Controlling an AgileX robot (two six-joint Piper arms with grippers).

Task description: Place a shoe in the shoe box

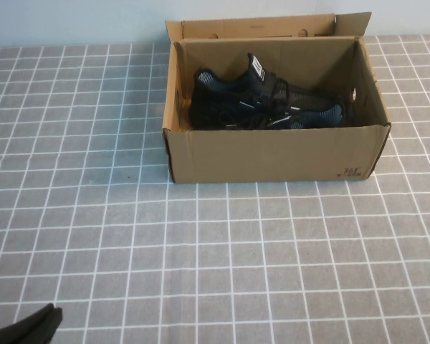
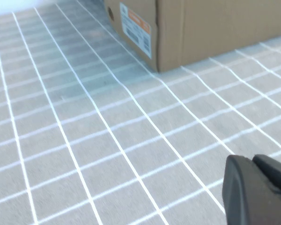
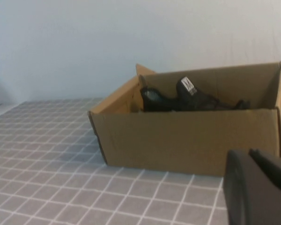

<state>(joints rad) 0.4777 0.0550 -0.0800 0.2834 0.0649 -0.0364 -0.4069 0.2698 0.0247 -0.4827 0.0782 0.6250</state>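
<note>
The shoe [image 1: 265, 104] already lies inside the open shoe box [image 1: 272, 154] on the bench [image 1: 201, 251], so nothing seems left, with the left hand [image 1: 30, 326] and right hand [image 3: 257, 187] both pressed together, still moving, clear of the box.

A bare test bench, likely a lab: a grey grid-patterned surface [image 1: 129, 251] runs ahead of the left end effector [image 2: 255, 187] to a plain pale wall [image 3: 107, 42].

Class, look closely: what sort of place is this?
Probably an indoor test table: grey checked cloth, plain pale wall, shoe in shoe box. Left gripper low near edge; right gripper faces box.
</note>
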